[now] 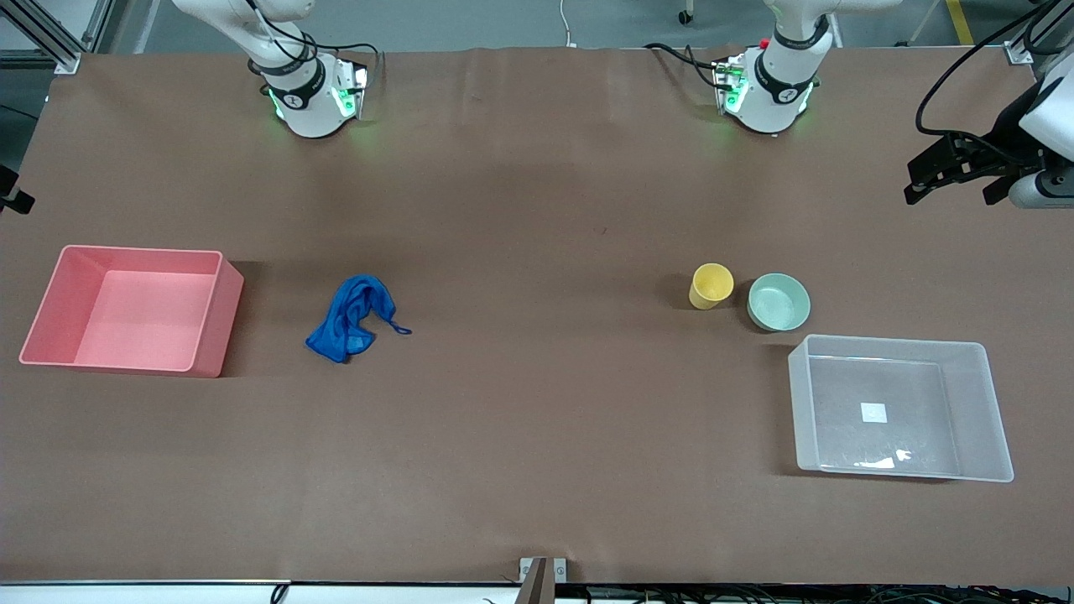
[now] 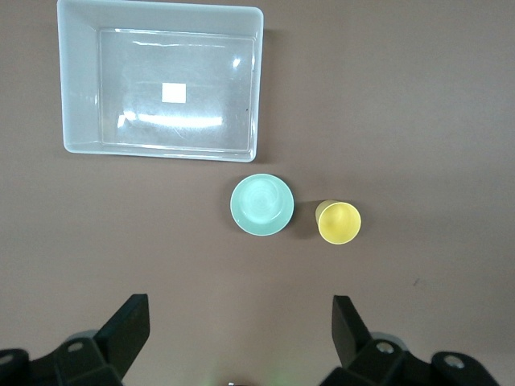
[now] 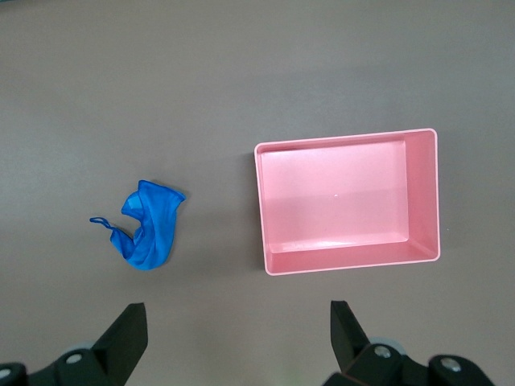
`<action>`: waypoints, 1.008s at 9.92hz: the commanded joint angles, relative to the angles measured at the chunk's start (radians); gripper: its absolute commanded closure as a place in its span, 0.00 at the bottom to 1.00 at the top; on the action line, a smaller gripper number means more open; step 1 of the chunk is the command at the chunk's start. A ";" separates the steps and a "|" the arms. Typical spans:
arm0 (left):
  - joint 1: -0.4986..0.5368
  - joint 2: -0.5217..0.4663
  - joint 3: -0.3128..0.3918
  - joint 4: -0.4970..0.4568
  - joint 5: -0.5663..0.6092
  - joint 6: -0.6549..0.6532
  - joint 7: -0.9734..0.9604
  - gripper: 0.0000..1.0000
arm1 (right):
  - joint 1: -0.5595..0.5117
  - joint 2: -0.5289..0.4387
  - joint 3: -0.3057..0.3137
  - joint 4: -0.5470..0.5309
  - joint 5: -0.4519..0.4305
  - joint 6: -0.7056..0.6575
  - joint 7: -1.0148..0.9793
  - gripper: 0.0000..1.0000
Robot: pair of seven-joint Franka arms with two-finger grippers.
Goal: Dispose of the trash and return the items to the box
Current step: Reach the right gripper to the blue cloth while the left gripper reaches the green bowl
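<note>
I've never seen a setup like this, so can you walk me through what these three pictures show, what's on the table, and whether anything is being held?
Two robot arms stand at a brown table. One picture looks down from across the table; the other two come from cameras on each arm's wrist.

The left gripper is open, over bare table beside a yellow cup, a mint-green bowl and a clear box. The right gripper is open too, over bare table beside a blue rag and a pink bin.

Nothing is held yet.
</note>
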 commanded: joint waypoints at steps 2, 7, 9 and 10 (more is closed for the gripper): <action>-0.006 -0.002 0.010 -0.038 -0.012 -0.008 0.019 0.00 | 0.003 -0.008 0.006 0.010 -0.014 -0.017 -0.009 0.00; 0.000 -0.005 0.013 -0.123 -0.007 0.045 -0.001 0.01 | 0.006 -0.008 0.007 0.008 -0.012 -0.018 0.002 0.00; 0.002 -0.047 0.040 -0.328 -0.005 0.224 0.027 0.03 | 0.030 -0.008 0.061 0.008 -0.017 -0.015 0.164 0.00; 0.002 -0.072 0.046 -0.471 -0.005 0.367 0.027 0.03 | 0.032 -0.008 0.128 -0.001 -0.020 -0.014 0.279 0.00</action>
